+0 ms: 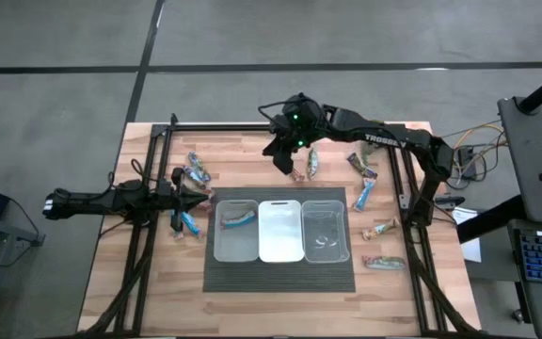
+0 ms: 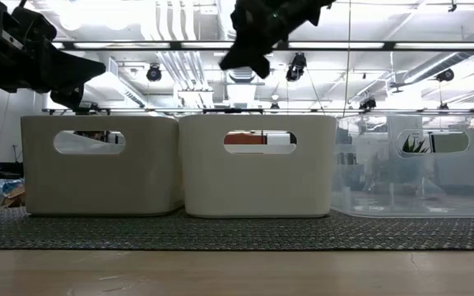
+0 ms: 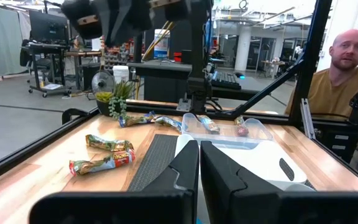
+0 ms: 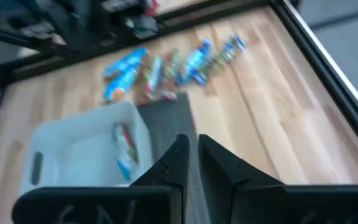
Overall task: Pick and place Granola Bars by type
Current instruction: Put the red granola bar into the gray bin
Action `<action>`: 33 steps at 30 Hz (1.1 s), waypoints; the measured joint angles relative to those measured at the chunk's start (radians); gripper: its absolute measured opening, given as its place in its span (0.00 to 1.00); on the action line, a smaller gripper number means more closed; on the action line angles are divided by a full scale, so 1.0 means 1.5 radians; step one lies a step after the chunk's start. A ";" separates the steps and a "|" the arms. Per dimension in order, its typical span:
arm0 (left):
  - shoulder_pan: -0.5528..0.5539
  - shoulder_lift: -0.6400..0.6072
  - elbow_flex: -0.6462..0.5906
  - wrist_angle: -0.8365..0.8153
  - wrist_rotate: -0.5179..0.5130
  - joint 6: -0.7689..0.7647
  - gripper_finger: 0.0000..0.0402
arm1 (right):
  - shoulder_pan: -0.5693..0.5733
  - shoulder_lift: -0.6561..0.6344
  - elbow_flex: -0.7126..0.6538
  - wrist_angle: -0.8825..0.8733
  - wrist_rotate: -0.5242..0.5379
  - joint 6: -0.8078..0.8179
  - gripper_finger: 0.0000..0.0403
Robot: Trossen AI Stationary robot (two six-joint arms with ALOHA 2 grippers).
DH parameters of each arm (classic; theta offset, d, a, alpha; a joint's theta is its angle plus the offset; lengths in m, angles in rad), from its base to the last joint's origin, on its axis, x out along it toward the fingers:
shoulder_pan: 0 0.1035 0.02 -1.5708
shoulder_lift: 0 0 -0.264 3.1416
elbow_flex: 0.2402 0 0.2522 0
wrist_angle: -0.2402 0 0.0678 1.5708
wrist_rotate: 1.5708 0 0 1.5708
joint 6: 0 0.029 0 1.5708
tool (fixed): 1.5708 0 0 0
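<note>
Sorting status: I judge the task early; most Granola Bars point(image 1: 196, 172) lie loose on the table point(image 1: 139, 282).
Done: one bar point(image 1: 237, 218) lies in the left bin point(image 1: 236, 231); the right bin point(image 1: 326, 231) looks empty; the middle bin point(image 1: 280, 231) looks empty.
Left: clusters far-left beside the left bin, far-centre, and along the right edge point(image 1: 382, 228).
Left gripper point(image 1: 179, 202): fingers clenched, nothing between them, left of the bins.
Right gripper point(image 1: 283, 162): raised beyond the bins, fingers almost closed, carrying nothing that I see.
</note>
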 joint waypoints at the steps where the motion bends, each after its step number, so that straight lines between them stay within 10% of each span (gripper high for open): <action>1: 0.000 0.000 0.000 0.000 0.000 0.000 0.00 | -0.005 0.000 0.000 -0.015 0.007 0.000 0.07; 33: 0.000 0.000 0.000 0.000 0.000 0.000 0.00 | -0.107 0.000 -0.117 -0.088 0.026 -0.020 0.07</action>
